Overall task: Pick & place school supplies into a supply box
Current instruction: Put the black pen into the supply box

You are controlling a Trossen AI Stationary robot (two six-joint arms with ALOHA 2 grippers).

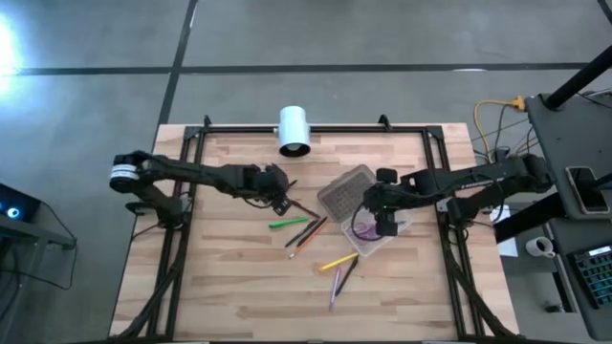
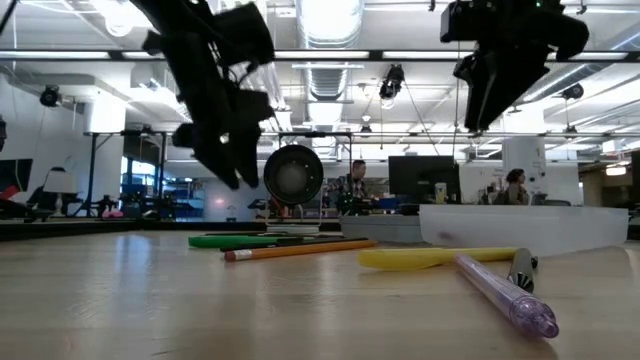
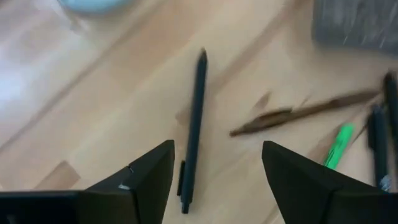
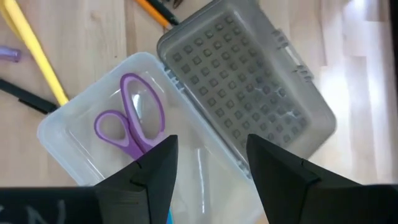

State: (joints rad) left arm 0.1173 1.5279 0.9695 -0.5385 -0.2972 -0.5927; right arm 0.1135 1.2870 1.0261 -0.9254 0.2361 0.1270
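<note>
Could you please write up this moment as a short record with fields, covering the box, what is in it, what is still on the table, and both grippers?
box: clear plastic supply box, grey textured lid open
in box: purple-handled scissors
on table: dark pen, green pen, yellow pen, purple pen
left gripper: open, above the dark pen, empty
right gripper: open, above the box, empty

Left end effector and right end effector hover, apparently open.

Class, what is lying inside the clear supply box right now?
Purple scissors lie in the supply box. The right claw hangs open above, its fingers covering the near end.
</note>
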